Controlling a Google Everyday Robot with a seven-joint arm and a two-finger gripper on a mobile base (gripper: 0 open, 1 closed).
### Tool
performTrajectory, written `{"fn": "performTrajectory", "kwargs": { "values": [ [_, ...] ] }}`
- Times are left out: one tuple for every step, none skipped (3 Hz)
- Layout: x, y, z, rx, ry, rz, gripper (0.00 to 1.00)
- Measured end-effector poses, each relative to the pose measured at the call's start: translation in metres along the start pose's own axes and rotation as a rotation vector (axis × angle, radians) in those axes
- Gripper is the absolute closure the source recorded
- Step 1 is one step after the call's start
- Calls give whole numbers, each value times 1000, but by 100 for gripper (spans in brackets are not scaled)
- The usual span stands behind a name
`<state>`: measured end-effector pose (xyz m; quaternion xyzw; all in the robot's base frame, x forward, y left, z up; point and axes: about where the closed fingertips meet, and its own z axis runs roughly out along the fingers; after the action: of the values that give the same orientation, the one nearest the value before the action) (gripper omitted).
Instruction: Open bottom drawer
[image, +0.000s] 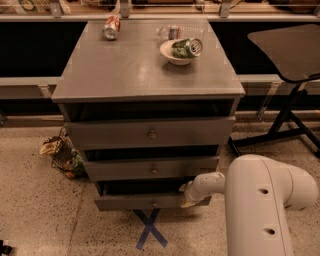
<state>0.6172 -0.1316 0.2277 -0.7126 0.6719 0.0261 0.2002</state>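
The bottom drawer (130, 202) is the lowest grey front of the cabinet, with a small round knob (154, 203) at its centre. It stands out a little from the cabinet, with a dark gap above it. My gripper (189, 197) is at the right end of this drawer front, at its upper edge, on the end of my white arm (260, 200) that reaches in from the lower right. The arm hides the drawer's right corner.
The middle drawer (150, 169) and top drawer (150, 133) sit above. The cabinet top (120, 70) holds a bowl with a green can (179, 50), a red can (111, 27) and a plastic bottle (170, 32). A wire basket (65, 156) lies at floor left. A blue tape X (150, 231) marks the floor. A black-legged stand (282, 125) is at right.
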Motion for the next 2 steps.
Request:
{"fn": "performTrajectory", "kwargs": {
  "values": [
    [0,-2,-4,16,3,2,71],
    [3,-14,-11,57,29,-14,93]
  ]
}}
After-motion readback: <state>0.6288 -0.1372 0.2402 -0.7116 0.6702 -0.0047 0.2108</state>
